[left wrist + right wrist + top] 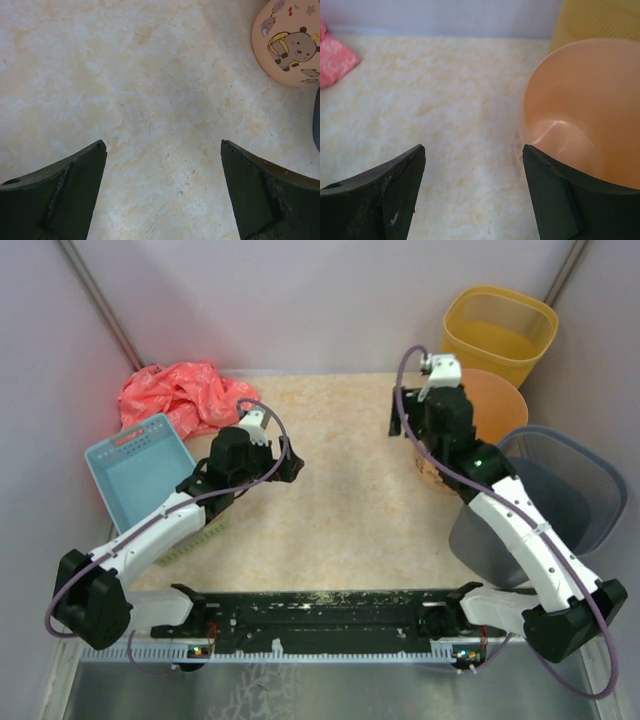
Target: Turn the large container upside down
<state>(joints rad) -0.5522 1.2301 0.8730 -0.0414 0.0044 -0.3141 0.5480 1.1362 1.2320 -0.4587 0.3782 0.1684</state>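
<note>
A large peach-orange tub [495, 405] stands upright, mouth up, at the table's right side. Its open inside shows in the right wrist view [590, 110], and its bear-printed side shows in the left wrist view [290, 45]. My right gripper [415, 410] is open and empty just left of the tub's rim. In the right wrist view [474, 147] its right finger [560, 200] is against the tub's near edge. My left gripper [292, 465] is open and empty over bare table at centre left, also seen in the left wrist view [164, 145], pointing towards the tub.
A big grey bin [560, 500] stands upright at the right edge under my right arm. A yellow bin [500, 330] stands behind the tub. A blue basket [135, 465] and a red cloth [180, 395] are at the left. Walls close the back and sides.
</note>
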